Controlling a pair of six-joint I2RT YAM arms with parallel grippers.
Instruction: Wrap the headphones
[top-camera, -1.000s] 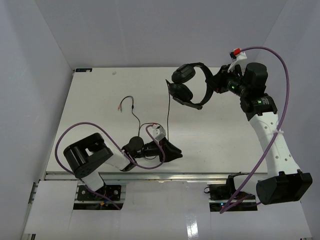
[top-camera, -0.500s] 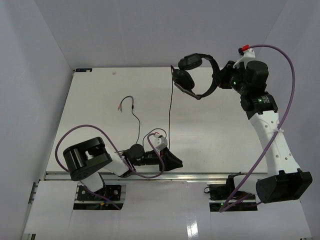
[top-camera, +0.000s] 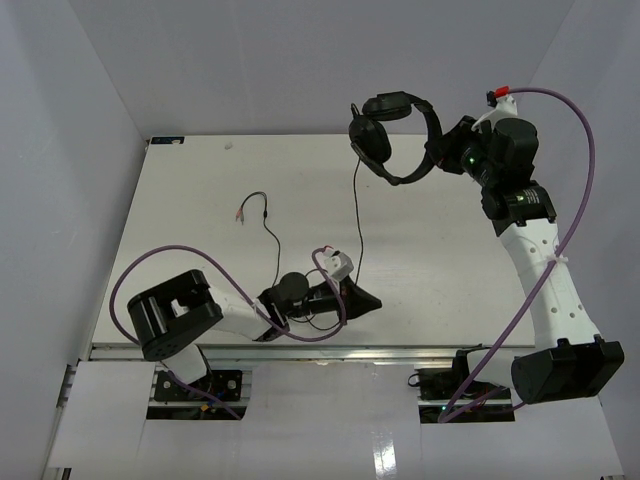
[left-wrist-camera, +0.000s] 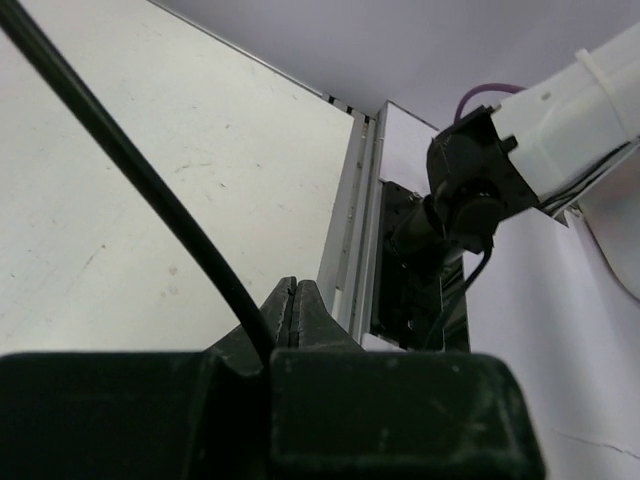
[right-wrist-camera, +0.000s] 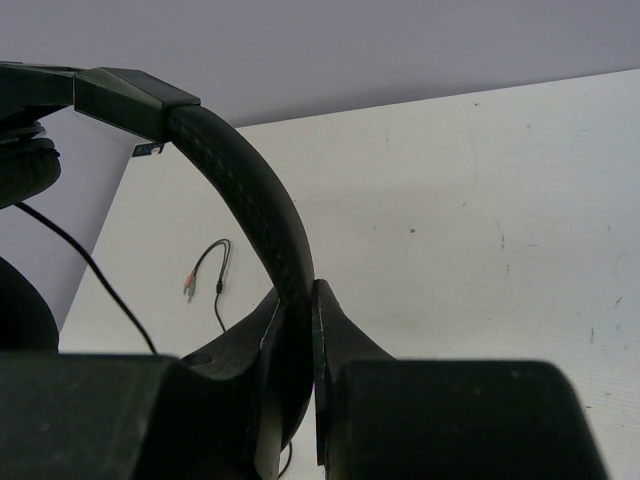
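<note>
The black headphones (top-camera: 390, 135) hang in the air at the back right, earcups pointing left. My right gripper (top-camera: 441, 152) is shut on their arched headband (right-wrist-camera: 255, 195), which runs up out of the right gripper (right-wrist-camera: 297, 300). The thin black cord (top-camera: 357, 215) drops from the lower earcup to my left gripper (top-camera: 371, 300) near the table's front edge. The left gripper (left-wrist-camera: 294, 300) is shut with the cord (left-wrist-camera: 140, 170) running into it. The cord's rest lies on the table and ends in two coloured plugs (top-camera: 241, 213), also in the right wrist view (right-wrist-camera: 189, 288).
The white table (top-camera: 200, 180) has a metal rail (top-camera: 420, 350) along its front edge. Purple arm cables (top-camera: 160, 255) loop over the left arm and arc beside the right arm. Grey walls close in the sides and back.
My right gripper has raised the headphones and carried them right, turning them. My left gripper has slid right along the front edge with the cord in it.
</note>
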